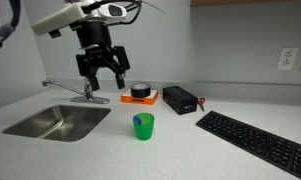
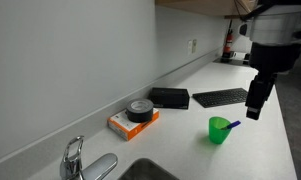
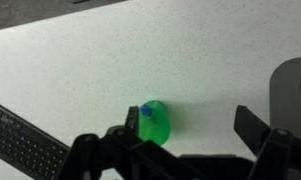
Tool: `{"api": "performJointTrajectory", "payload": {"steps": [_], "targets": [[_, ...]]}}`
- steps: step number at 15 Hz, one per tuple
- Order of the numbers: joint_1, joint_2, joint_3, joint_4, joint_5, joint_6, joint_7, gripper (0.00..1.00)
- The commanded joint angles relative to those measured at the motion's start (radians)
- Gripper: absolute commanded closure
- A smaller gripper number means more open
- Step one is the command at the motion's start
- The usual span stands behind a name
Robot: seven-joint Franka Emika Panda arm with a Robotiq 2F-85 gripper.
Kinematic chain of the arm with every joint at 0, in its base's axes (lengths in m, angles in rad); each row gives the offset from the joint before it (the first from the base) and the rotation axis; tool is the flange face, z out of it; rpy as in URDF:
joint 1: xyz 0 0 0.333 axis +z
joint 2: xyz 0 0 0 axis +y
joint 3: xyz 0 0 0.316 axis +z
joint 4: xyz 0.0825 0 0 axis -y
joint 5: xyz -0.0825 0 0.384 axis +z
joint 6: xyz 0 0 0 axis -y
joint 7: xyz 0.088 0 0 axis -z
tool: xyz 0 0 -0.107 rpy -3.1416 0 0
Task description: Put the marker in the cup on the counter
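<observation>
1 marker [image 1: 139,121], blue, sits inside the green cup [image 1: 142,129], its top poking over the rim. The wrist view shows it leaning vs. the cup wall. Cup stands upright on the counter [image 1: 175,155], just right of the sink [image 1: 58,122], on the near side. Gripper [image 1: 103,75] hangs above & left of the cup, jaws wide apart, holding nothing. Drop looks done; prob. only pulling the arm clear is left.

Small bright green cup [image 1: 143,129], handleless, slightly tapered, standing upright on off-white speckled tabletop [image 1: 190,155], thin blue marker [image 2: 233,125] inside cup, tilted, upper end leaning out past the rim, lower end hidden within
</observation>
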Motion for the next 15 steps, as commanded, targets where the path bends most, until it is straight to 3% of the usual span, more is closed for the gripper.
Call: {"api": "performJointTrajectory", "payload": {"steps": [1,7,15], "targets": [[-0.009,0.011,-0.014,0.002,0.0,-0.002,0.0,0.0],[-0.014,0.021,-0.022,0.005,0.002,-0.002,0.002,0.0],[-0.062,0.124,-0.03,0.003,-0.038,0.131,0.129,0.0]]}}
